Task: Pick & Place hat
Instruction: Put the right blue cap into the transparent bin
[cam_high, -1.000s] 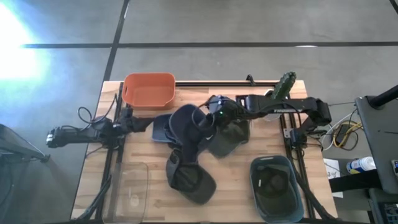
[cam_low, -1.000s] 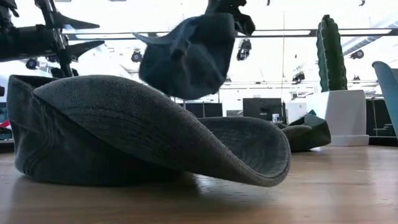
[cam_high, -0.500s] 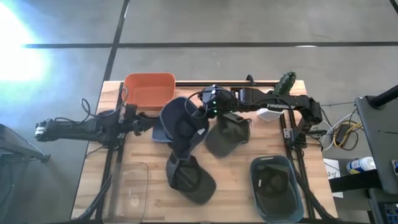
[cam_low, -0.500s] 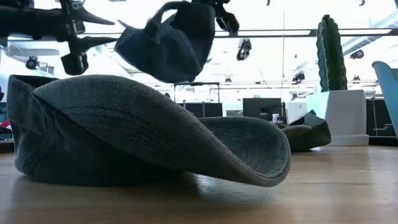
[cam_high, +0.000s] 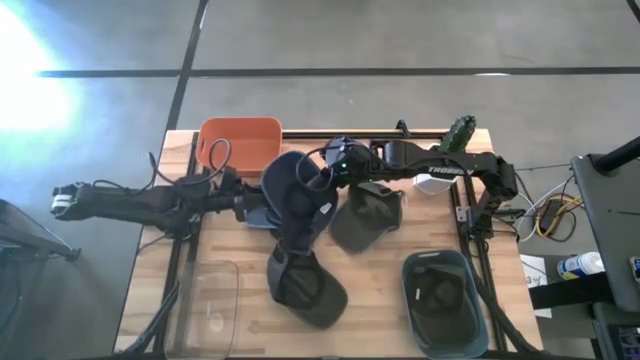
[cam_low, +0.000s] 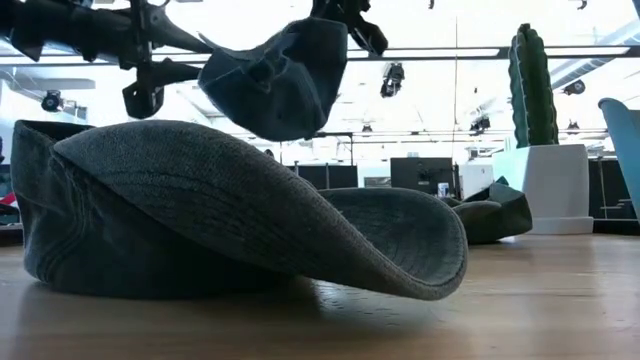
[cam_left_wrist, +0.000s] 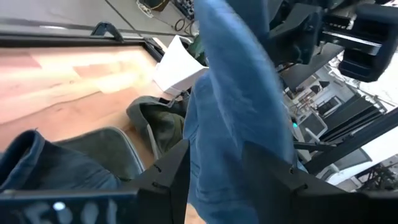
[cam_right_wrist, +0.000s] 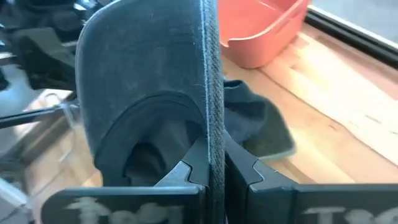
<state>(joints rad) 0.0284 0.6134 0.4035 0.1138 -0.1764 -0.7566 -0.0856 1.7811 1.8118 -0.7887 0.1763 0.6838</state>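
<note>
**denim hat held aloft beside the orange bin**

the orange bin (cam_high: 240, 144) sits at the table's far edge and serves as the landmark. the left gripper (cam_high: 243, 203) reaches in just in front of the bin; in its wrist view its fingers stand spread, with blue cloth hanging between them but not pinched. it looks placed to take or steady the hat, though that is a judgement.

just right of the bin, the right gripper (cam_right_wrist: 210, 165) has its fingers pressed together on the brim edge of the denim baseball cap (cam_high: 292, 187). the low view shows the hat (cam_low: 275, 78) well clear of the table, crown drooping, so the pinch at the brim is all that carries it. held that high, it clears the hats lying below.

a dark grey hat (cam_high: 303, 284) lies nearer the front than the bin, and an olive hat (cam_high: 366, 217) lies further right. well right and forward of the bin, a blue-grey bin (cam_high: 445, 301) holds another dark hat. a cactus (cam_high: 460, 133) stands at the far edge, right of the bin.
</note>
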